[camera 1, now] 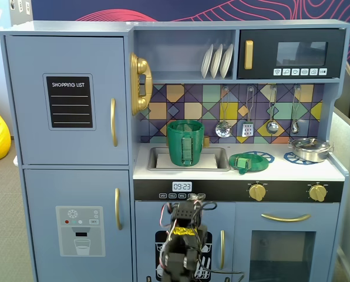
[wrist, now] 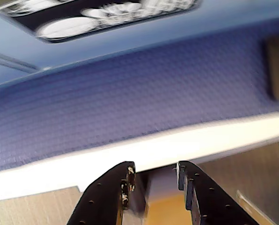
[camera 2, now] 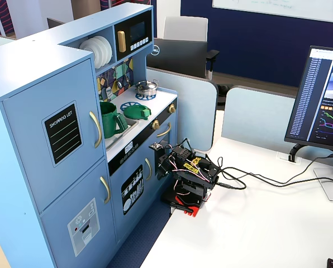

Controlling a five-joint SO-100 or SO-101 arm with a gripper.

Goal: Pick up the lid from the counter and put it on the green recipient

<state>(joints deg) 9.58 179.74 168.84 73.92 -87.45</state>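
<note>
So the toy kitchen (camera 1: 181, 147) fills most of a fixed view, and everything hangs off its sink (camera 1: 189, 160). The green recipient (camera 1: 185, 143) stands upright in that sink, strap handle facing front. The lid (camera 1: 243, 161) lies flat on the counter just right of the sink, on a blue burner ring (camera 1: 261, 156), with the steel pot (camera 1: 309, 148) further right. The arm (camera 2: 189, 176) is folded low in front, below the sink. The gripper (wrist: 154, 174) has its jaws a little apart, nothing between them.

Gripper (wrist: 154, 174) fingers parted (nothing between them) before a blurred blue surface (wrist: 130, 103).
</note>
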